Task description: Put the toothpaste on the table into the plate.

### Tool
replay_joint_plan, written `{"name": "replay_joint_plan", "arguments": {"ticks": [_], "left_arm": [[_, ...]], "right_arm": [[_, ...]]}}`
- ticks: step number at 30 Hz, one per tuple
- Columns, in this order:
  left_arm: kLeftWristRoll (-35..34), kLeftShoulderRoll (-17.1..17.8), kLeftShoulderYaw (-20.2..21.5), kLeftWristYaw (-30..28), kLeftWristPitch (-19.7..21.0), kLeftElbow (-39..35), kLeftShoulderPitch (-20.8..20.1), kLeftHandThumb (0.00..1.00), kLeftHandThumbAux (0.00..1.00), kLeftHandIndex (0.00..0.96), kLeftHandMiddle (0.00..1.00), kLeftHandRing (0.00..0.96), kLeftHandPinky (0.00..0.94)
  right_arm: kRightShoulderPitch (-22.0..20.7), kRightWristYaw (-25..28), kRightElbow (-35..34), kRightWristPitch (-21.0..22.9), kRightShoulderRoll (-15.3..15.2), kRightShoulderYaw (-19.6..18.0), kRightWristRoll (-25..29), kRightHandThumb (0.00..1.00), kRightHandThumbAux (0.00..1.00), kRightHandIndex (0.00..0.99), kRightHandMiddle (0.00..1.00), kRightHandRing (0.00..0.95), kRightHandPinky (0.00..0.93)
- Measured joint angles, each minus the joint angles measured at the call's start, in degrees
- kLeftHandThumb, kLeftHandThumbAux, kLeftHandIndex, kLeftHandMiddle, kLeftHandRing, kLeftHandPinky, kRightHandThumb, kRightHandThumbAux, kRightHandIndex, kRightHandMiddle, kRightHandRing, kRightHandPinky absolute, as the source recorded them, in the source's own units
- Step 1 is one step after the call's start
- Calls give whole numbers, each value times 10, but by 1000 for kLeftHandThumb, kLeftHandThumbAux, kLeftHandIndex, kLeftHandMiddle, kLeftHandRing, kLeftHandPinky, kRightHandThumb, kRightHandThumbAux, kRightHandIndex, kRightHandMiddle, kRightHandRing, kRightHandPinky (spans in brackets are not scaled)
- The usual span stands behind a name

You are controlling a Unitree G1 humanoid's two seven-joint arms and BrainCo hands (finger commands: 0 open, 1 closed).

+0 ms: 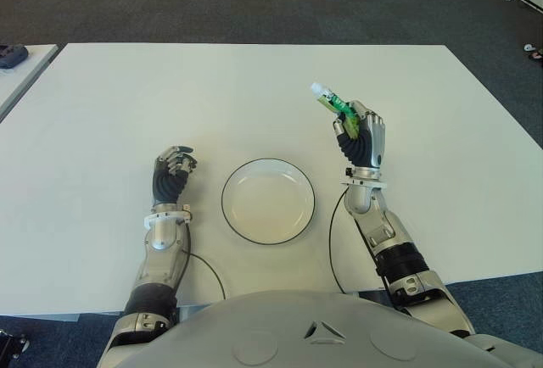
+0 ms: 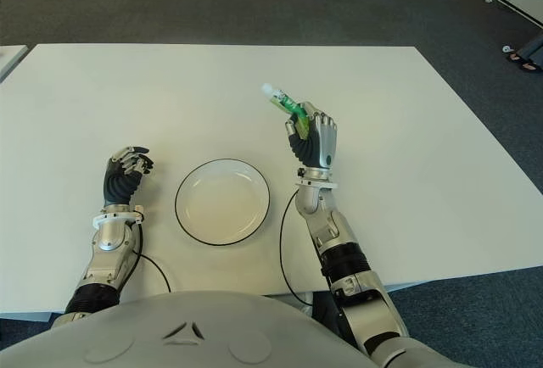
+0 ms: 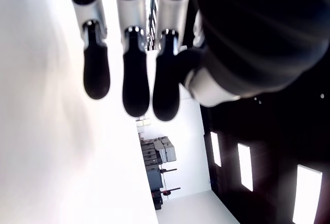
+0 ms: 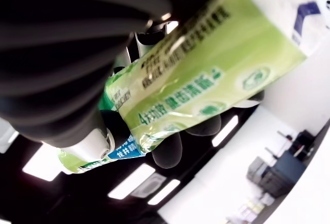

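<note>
My right hand point(image 1: 361, 135) is raised above the white table point(image 1: 102, 97), to the right of the plate point(image 1: 268, 200) and a little beyond it, with its fingers wrapped around the green toothpaste tube point(image 1: 333, 101); the tube's white end sticks up and to the left out of my grip, tilted, clear of the tabletop. The plate holds nothing and sits on the table between my two hands. My left hand point(image 1: 172, 170) shows just to the left of the plate, its fingers point(image 3: 136, 74) curled in and gripping nothing.
</note>
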Motion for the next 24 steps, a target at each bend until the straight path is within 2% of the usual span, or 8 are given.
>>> {"name": "replay_joint_plan", "arguments": {"ticks": [6, 11, 24], "left_arm": [[7, -2, 0, 2, 13, -7, 0, 703, 721, 432, 573, 578, 547], [15, -6, -2, 5, 25, -17, 2, 703, 721, 433, 577, 584, 552], [17, -17, -2, 6, 66, -46, 10, 705, 720, 433, 577, 585, 549]], "right_arm": [[-9, 32, 9, -75, -12, 31, -7, 723, 717, 439, 889, 884, 885], [-15, 69, 10, -115, -12, 54, -10, 728, 715, 439, 885, 885, 887], [-12, 171, -14, -146, -32, 87, -28, 732, 713, 441, 872, 880, 886]]}}
